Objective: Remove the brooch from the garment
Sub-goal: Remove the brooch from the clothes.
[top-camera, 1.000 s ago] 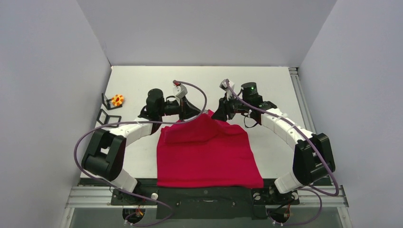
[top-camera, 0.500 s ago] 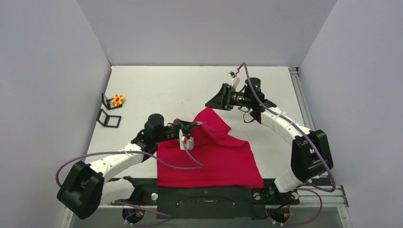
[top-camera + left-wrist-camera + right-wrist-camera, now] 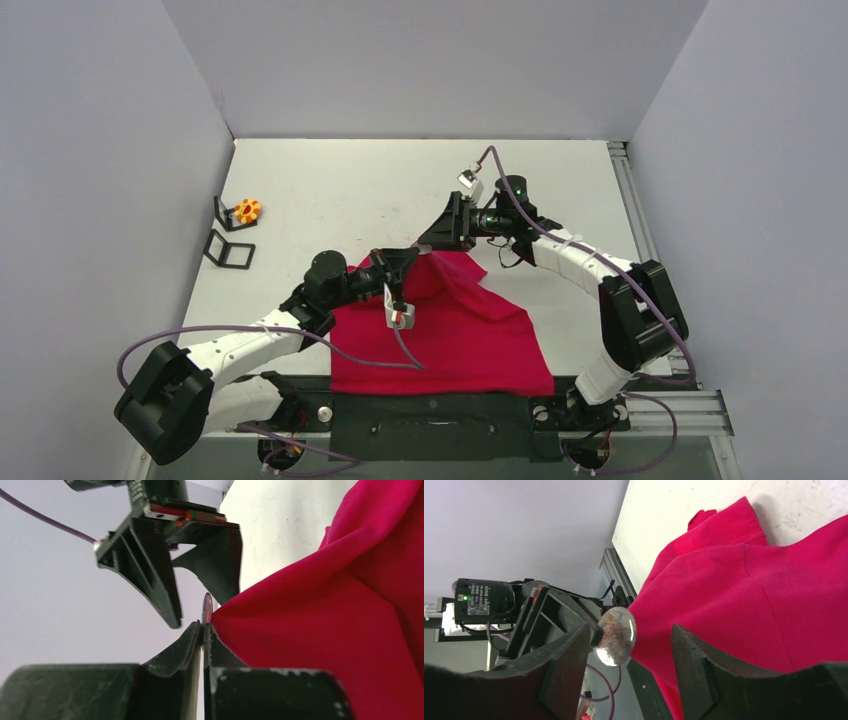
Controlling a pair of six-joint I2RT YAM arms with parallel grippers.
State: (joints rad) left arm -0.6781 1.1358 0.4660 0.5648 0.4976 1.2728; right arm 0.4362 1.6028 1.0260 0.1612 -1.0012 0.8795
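Note:
The red garment [image 3: 440, 330] lies on the table with its far part pulled up into a peak. My left gripper [image 3: 406, 259] is shut on that peak of cloth [image 3: 320, 610], right at the brooch, whose thin edge [image 3: 206, 607] sticks out above my fingertips. In the right wrist view the brooch [image 3: 616, 636] is an oval glassy dome, and it sits between the spread fingers of my open right gripper [image 3: 630, 630], nearer the left finger [image 3: 566, 670] and touching neither that I can see. My right gripper [image 3: 436, 236] faces the left one across the peak.
An orange flower-shaped piece [image 3: 247, 210] and two small black stands [image 3: 228, 249] sit at the far left of the table. Grey walls close in the left, back and right. A metal rail [image 3: 628, 190] runs along the right edge.
My left gripper turned but stayed near the middle of the table, still pinching the cloth and drawing it into a peak. My right gripper let go, lifted away, then came back down around the brooch.

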